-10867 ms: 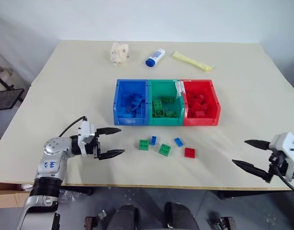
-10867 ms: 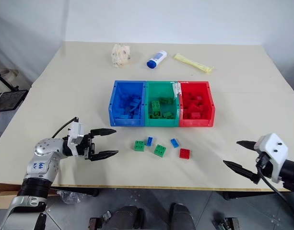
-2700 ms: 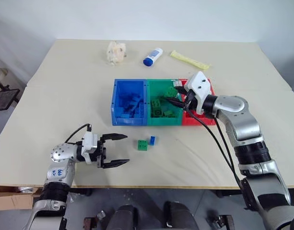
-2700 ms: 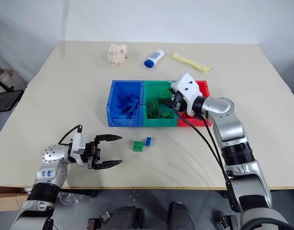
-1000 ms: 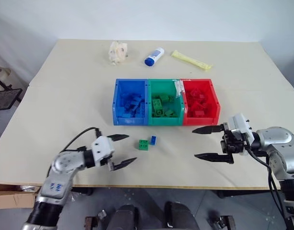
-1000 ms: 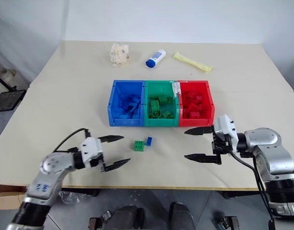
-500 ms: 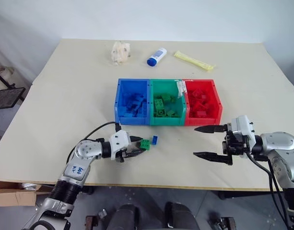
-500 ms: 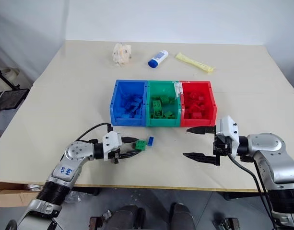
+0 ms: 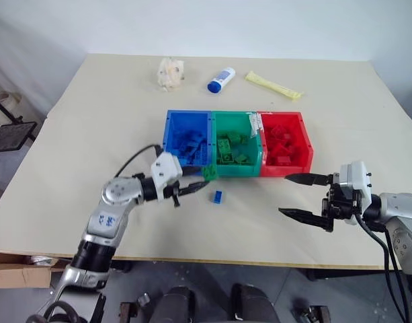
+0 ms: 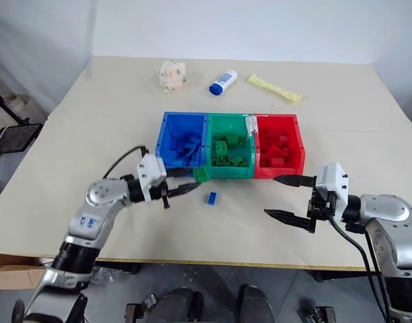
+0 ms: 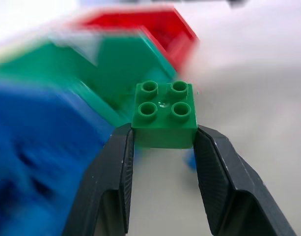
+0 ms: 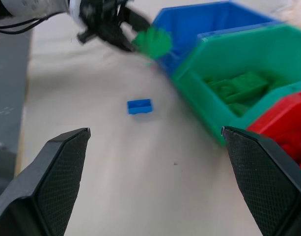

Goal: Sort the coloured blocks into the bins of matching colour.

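My left gripper point(image 9: 195, 183) is shut on a green block point(image 11: 165, 113), held off the table just in front of the seam between the blue bin point(image 9: 171, 128) and the green bin point(image 9: 255, 159). A small blue block point(image 9: 217, 196) lies on the table a little nearer than the bins. The red bin point(image 9: 306, 149) ends the row on the right. All three bins hold bricks of their own colour. My right gripper point(image 9: 301, 196) stands open over the table, to the right of the loose blue block, with nothing between its fingers.
At the far side of the table lie a crumpled pale wad point(image 9: 170, 72), a white-and-blue tube point(image 9: 220, 80) and a yellow packet point(image 9: 272, 85). The table's near edge point(image 9: 219, 259) runs well nearer me than both grippers.
My left gripper closed on the green block, lifted it off the table and carried it toward the bins. The blue block stayed on the table. My right gripper moved and turned.
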You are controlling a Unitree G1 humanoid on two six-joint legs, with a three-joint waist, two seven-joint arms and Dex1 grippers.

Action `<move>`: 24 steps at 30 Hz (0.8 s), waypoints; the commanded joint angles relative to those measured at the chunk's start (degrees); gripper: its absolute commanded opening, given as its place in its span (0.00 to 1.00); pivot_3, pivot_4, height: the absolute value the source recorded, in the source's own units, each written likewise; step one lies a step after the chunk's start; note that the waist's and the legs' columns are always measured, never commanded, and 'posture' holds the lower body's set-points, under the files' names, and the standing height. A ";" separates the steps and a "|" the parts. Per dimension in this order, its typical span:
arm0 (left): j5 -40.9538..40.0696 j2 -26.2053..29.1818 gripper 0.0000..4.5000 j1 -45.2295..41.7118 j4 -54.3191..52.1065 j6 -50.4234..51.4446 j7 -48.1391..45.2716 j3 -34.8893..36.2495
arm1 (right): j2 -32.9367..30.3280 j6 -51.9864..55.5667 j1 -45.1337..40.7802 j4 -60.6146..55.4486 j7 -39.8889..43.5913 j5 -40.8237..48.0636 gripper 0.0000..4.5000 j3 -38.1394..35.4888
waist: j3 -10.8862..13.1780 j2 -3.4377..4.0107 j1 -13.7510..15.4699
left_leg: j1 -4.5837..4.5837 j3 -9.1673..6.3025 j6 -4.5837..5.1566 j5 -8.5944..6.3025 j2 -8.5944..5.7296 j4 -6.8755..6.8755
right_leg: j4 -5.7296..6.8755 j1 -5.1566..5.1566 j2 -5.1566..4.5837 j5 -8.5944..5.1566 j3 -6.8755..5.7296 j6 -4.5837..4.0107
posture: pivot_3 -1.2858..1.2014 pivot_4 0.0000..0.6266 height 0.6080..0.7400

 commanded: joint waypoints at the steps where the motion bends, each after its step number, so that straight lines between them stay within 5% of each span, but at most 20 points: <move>1: 0.39 -3.85 0.32 -6.83 4.56 -0.46 1.66 -1.10 | 0.28 -0.01 0.61 -3.17 -1.47 1.48 1.00 -2.03 | 0.01 -0.02 0.10 | 0.00 0.01 0.01 0.00 0.00 0.01 | -0.02 0.01 0.24 0.03 -0.04 0.05 | 0.52 0.24 1.00; 5: 1.97 -8.25 0.32 -15.40 15.70 -3.16 3.10 -1.29 | 0.68 0.25 1.70 -4.85 -3.16 1.49 1.00 -2.19 | 0.05 -0.08 0.58 | 0.00 0.15 0.04 0.02 0.00 0.01 | -0.05 0.00 0.32 0.06 -0.16 0.12 | 0.52 0.24 1.00; 9: 5.30 -10.05 0.61 -21.03 26.85 -9.67 4.38 -1.84 | 0.84 0.41 3.46 -6.70 -4.67 1.77 1.00 -3.05 | 0.08 -0.13 0.56 | 0.00 0.34 0.04 0.02 0.04 -0.01 | -0.02 -0.11 0.38 0.07 -0.14 0.13 | 0.52 0.24 1.00; 15: 3.81 -7.30 0.99 -18.56 25.28 -12.49 -0.25 -0.57 | 0.22 -0.04 3.32 -5.66 -4.26 1.89 1.00 -3.24 | 0.11 -0.19 0.24 | 0.00 0.43 0.04 0.02 0.07 -0.03 | 0.03 -0.18 0.38 0.07 -0.09 0.13 | 0.52 0.24 1.00; 24: -4.86 6.30 0.99 -4.64 7.75 -6.24 -13.18 4.19 | -0.17 -0.66 -1.39 -0.47 -0.48 0.91 1.00 -0.82 | 0.11 -0.18 -0.52 | 0.00 0.35 0.02 0.02 0.17 -0.02 | 0.02 -0.19 0.29 0.07 -0.01 0.12 | 0.52 0.24 1.00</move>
